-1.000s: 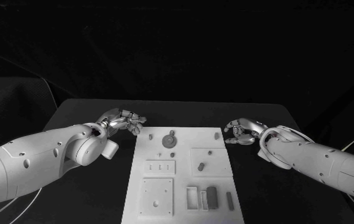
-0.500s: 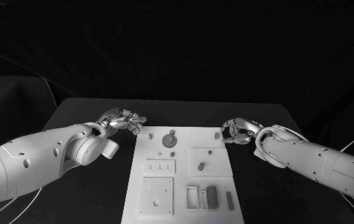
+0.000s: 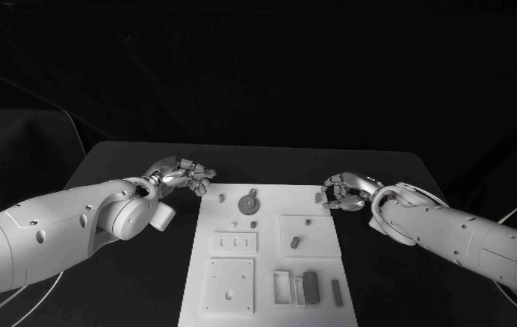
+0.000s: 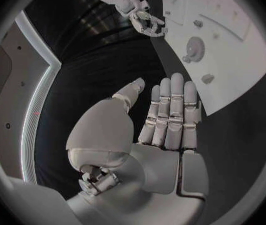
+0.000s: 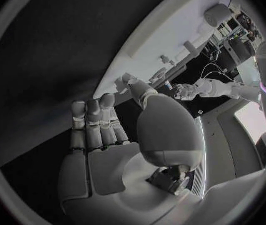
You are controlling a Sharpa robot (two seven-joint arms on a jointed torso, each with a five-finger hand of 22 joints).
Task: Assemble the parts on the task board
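The white task board (image 3: 270,267) lies in the middle of the table. On it I see a round disc (image 3: 248,204), a small peg (image 3: 220,200), a short piece (image 3: 294,243) and dark bars (image 3: 310,287) near the front. My left hand (image 3: 185,173) hovers beside the board's far left corner, its fingers (image 4: 170,110) partly bent and holding nothing. My right hand (image 3: 347,191) sits at the board's far right edge, close to a small part (image 3: 317,198); its fingers (image 5: 98,122) are curved, and the palm is bare. From the left wrist, the disc (image 4: 195,47) and the right hand (image 4: 145,20) are visible.
The black table (image 3: 119,170) surrounds the board, with bare strips on both sides. White raised blocks with slots and holes (image 3: 233,245) stand on the board. My left hand (image 5: 189,91) also appears beyond the board (image 5: 170,35) from the right wrist.
My right hand has drifted left, up to the board's right edge. The left hand has barely moved.
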